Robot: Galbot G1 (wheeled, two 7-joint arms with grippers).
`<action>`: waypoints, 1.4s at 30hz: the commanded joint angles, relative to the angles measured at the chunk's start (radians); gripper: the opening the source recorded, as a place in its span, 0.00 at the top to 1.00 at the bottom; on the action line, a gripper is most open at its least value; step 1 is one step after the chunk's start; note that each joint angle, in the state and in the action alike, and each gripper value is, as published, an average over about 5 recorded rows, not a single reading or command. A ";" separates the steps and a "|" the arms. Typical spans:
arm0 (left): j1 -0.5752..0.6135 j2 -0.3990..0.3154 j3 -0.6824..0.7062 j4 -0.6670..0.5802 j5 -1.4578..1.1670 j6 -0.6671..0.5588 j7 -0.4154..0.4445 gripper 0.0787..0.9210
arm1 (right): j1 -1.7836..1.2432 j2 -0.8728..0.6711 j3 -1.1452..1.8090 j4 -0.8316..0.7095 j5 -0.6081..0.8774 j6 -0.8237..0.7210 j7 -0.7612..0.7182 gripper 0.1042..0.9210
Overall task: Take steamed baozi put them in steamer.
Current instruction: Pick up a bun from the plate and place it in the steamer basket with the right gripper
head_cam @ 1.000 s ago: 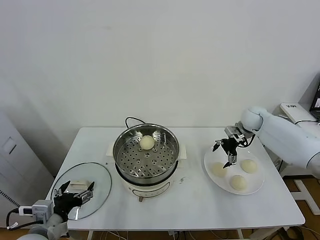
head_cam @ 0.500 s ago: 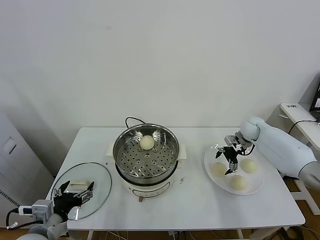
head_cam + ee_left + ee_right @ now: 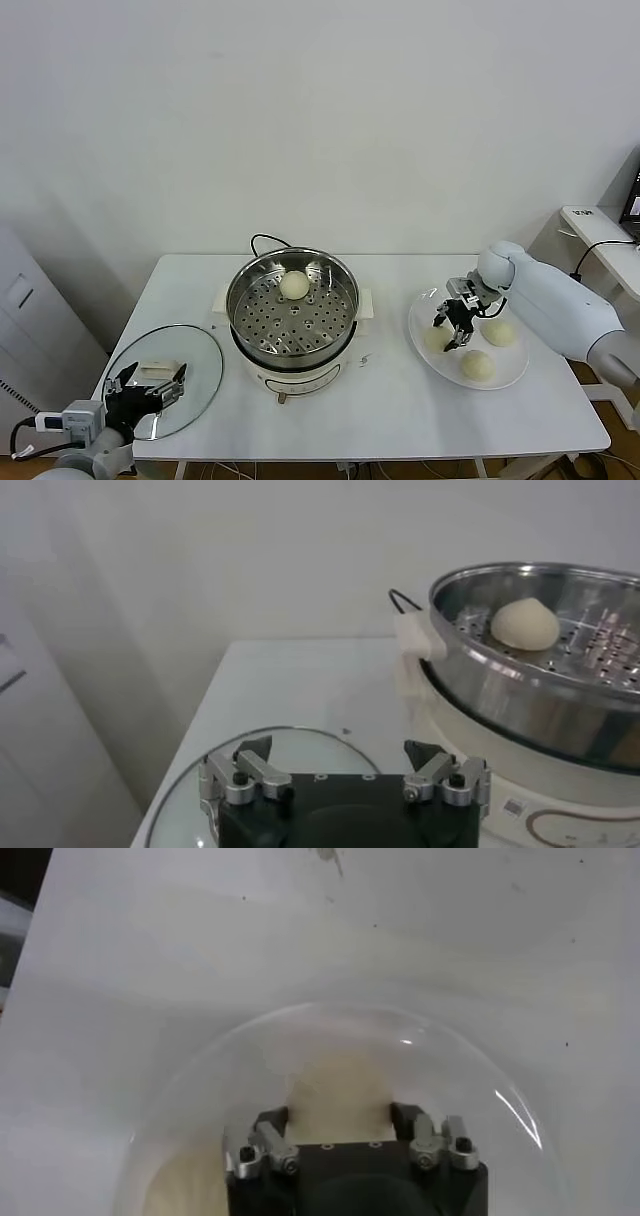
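The steamer [image 3: 292, 318] stands mid-table with one baozi [image 3: 293, 285] in it, and both show in the left wrist view, steamer [image 3: 530, 685] and baozi [image 3: 525, 625]. Three more baozi lie on a white plate [image 3: 445, 370] at the right. My right gripper [image 3: 452, 330] is down on the plate, its fingers pressed on both sides of the leftmost baozi [image 3: 436, 342]. The right wrist view shows that baozi [image 3: 338, 1083] filling the gap of the gripper [image 3: 338, 1116], still resting on the plate [image 3: 450, 1068]. My left gripper [image 3: 152, 385] is parked open at the front left.
A round glass lid [image 3: 195, 365] with a white handle lies flat at the table's front left, under my left gripper [image 3: 338, 750]; its rim [image 3: 300, 742] shows in the left wrist view. The steamer's black cord runs behind it. Bare table lies between steamer and plate.
My right gripper has come down from above the plate's left side onto the leftmost baozi, and its fingers have narrowed around it. The left arm has not moved.
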 commanded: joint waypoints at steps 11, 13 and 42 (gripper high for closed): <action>-0.006 -0.003 0.007 0.000 0.005 0.010 -0.005 0.12 | 0.287 -0.067 -0.291 0.140 0.265 -0.106 -0.044 0.56; -0.008 -0.003 0.007 0.000 0.006 0.011 -0.006 0.12 | 0.405 -0.078 -0.396 0.176 0.355 -0.144 -0.057 0.56; -0.017 -0.001 0.017 0.000 0.007 0.013 -0.007 0.12 | 0.791 0.266 -0.634 0.407 1.007 -0.585 0.187 0.56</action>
